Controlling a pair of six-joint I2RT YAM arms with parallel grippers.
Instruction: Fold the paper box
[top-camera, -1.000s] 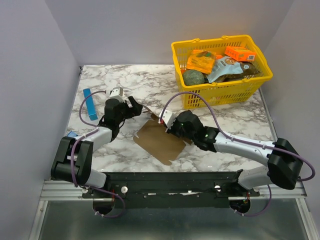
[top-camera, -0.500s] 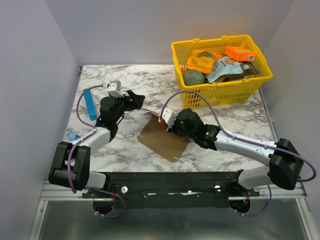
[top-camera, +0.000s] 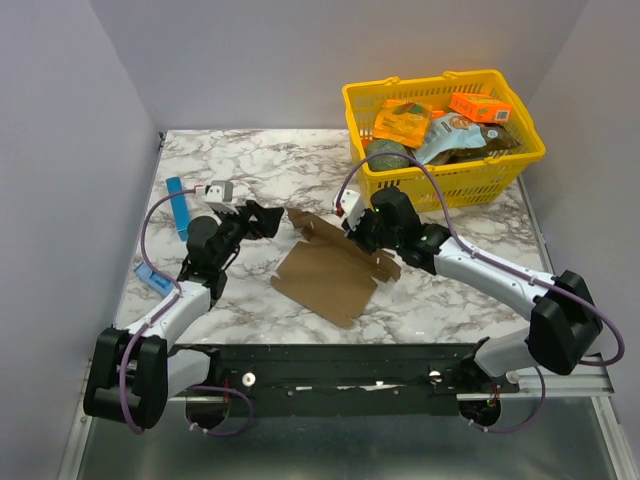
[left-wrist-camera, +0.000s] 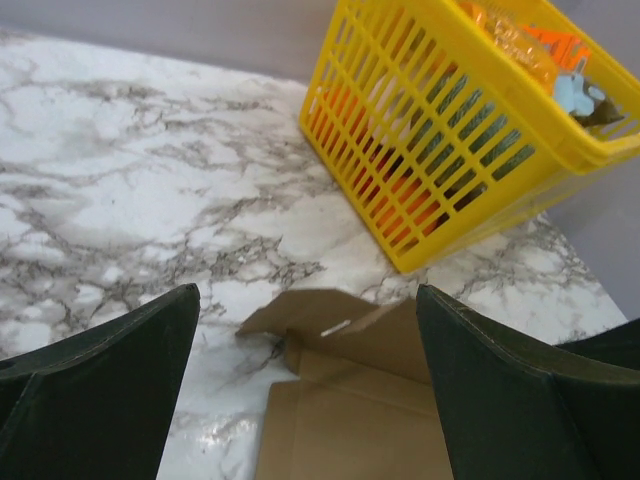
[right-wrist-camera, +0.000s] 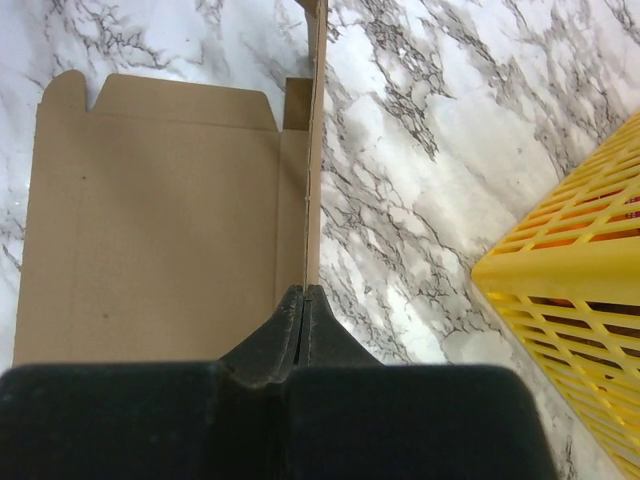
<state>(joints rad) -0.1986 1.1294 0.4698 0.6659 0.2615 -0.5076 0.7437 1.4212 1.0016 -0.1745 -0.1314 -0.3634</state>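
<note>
**One box, two hands, one flap up**

One paper box (top-camera: 322, 280) lies mid-tabletop (top-camera: 260, 165), between my two hands. My right hand (right-wrist-camera: 303, 298) is pressed together, pinching its raised flap edge-on. My left hand (top-camera: 268, 221) hangs spread wide beside the box's corner. One yellow basket (top-camera: 450, 185) crowds behind my right; one blue strip (top-camera: 181, 207) lies far left.

marble table (top-camera: 300, 165) | on it: paper box (top-camera: 325, 280), yellow basket (top-camera: 440, 190), blue strip (top-camera: 180, 205)
</note>
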